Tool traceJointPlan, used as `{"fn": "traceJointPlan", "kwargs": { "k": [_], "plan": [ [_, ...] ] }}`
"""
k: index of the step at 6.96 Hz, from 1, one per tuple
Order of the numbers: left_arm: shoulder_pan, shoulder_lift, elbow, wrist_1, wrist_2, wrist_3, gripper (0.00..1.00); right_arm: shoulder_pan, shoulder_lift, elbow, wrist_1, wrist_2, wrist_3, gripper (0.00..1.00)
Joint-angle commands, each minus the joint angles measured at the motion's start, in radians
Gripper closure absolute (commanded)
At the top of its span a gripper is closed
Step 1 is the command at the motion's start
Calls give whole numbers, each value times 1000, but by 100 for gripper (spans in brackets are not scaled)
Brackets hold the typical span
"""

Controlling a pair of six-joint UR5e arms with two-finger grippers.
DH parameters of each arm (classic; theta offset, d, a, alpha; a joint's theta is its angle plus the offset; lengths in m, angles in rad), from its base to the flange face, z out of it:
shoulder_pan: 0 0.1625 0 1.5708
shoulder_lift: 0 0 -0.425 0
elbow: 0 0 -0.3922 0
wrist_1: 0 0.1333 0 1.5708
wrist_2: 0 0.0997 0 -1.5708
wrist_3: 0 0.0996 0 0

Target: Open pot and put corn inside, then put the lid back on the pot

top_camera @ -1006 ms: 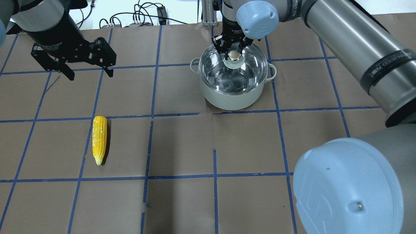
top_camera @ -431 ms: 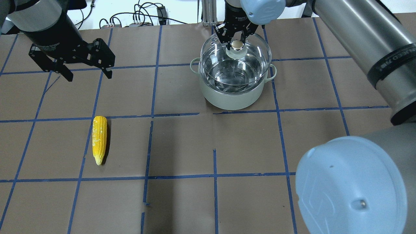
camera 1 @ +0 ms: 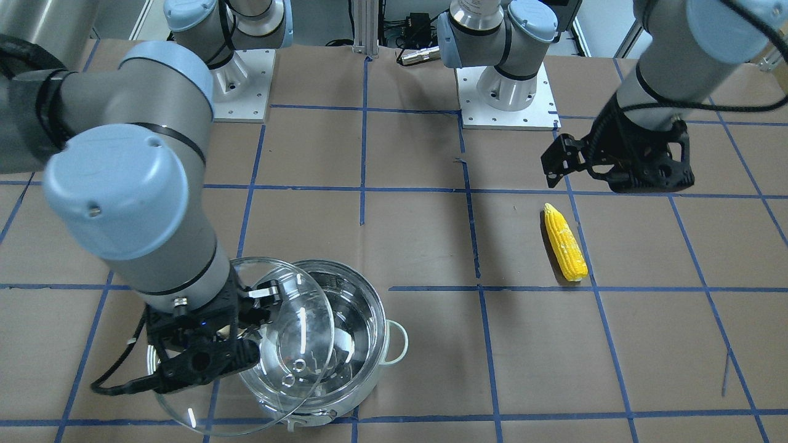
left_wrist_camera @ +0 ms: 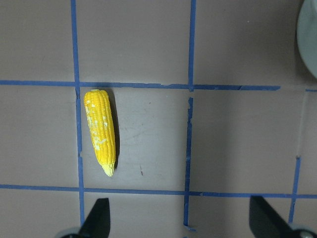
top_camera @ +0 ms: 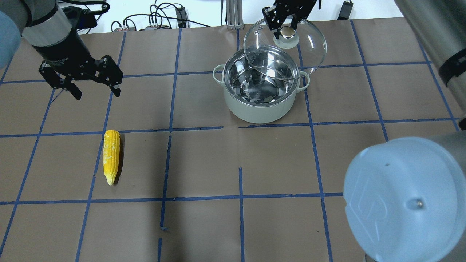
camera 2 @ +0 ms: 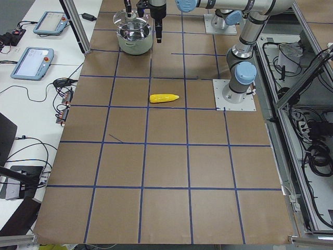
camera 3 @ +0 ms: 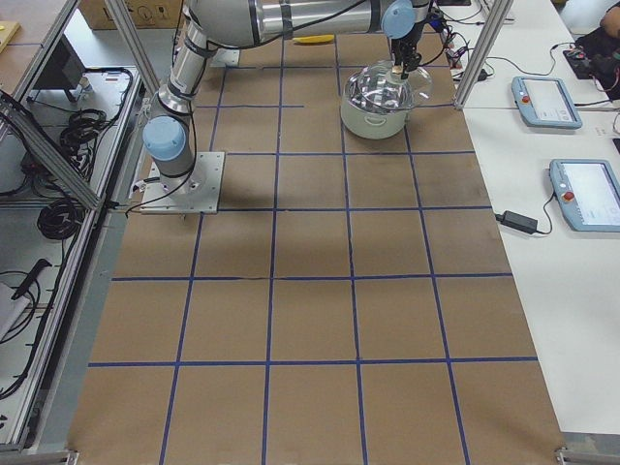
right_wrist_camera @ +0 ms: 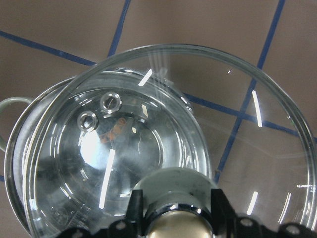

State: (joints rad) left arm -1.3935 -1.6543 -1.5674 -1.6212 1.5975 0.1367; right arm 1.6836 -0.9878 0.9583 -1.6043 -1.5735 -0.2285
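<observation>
Brown-papered desk (top_camera: 204, 163). Near its far edge, right of middle: the stainless-steel pot (top_camera: 258, 111), mouth uncovered, no corn inside. Above the pot's far-right rim and clear of it: the glass lid (top_camera: 307, 54), held by the right gripper (top_camera: 287, 31), fingers clamped on the knob.

Toward the left edge, about midway between far and near edges: the corn cob (top_camera: 111, 156), flat on the paper, well apart from the pot. Long axis running far edge to near edge, pointed tip toward the robot's edge.

Raised over that same left part of the desk: the left gripper (top_camera: 97, 91), fingers spread wide, holding nothing. From its wrist camera, corn cob (left_wrist_camera: 101, 131) left of the gap's middle, roughly in line with the left finger, gap set across the cob's length.

Plainly the nearer arm for the pick. Probably needs a small shift toward the left edge, then a straight drop to close across the cob's width. Offset toward far or near edge hard to judge here.
</observation>
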Motion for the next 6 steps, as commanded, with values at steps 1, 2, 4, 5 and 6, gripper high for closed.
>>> {"fn": "traceJointPlan", "kwargs": {
  "k": [1, 2, 4, 5, 6],
  "plan": [
    [112, -79, -113, 112, 1, 166, 0, -94, 11, -30, 11, 3, -80, 91],
    [143, -114, -217, 270, 2, 200, 0, -131, 20, -32, 7, 1, -83, 92],
    [154, -209, -371, 555, 7, 207, 0, -194, 29, -32, 3, -10, -133, 93],
    [166, -235, -384, 578, 9, 221, 0, -217, 31, -32, 1, -8, -155, 94],
    [171, -240, -388, 577, 12, 242, 3, -222, 28, -36, 1, -8, -155, 95]
  ]
}}
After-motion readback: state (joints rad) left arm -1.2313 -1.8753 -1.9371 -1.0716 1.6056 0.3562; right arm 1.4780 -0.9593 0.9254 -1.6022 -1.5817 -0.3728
